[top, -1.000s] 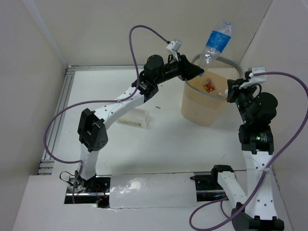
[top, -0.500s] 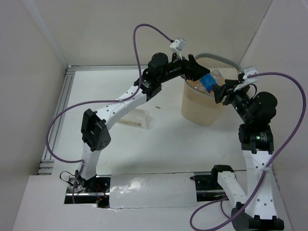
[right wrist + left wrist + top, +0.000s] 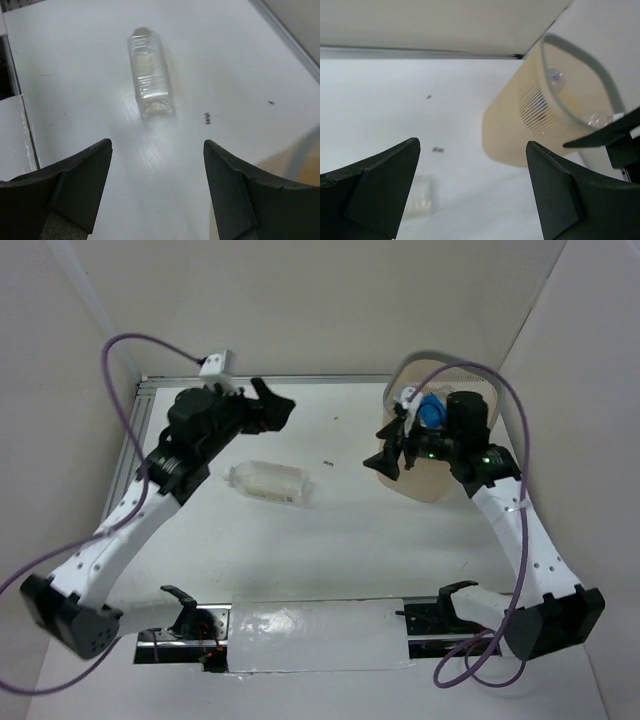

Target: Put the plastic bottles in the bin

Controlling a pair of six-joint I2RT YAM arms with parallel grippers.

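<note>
One clear plastic bottle (image 3: 270, 482) lies on its side on the white table, apart from both grippers; the right wrist view shows this bottle (image 3: 150, 80) ahead of the fingers, and in the left wrist view the bottle (image 3: 420, 200) is a faint blur. The beige bin (image 3: 432, 475) stands at the back right, partly hidden by the right arm. A blue-labelled bottle (image 3: 432, 410) sits inside it. My left gripper (image 3: 275, 405) is open and empty above the table behind the lying bottle. My right gripper (image 3: 384, 450) is open and empty just left of the bin (image 3: 520, 130).
White walls close the table at the back and on both sides. A metal rail (image 3: 130, 450) runs along the left edge. Small dark specks (image 3: 326, 462) mark the table. Purple cables loop above both arms.
The left gripper opened, the blue-labelled bottle dropped into the bin, and the left arm swung left away from it. The right gripper also opened and moved to the bin's left side.
</note>
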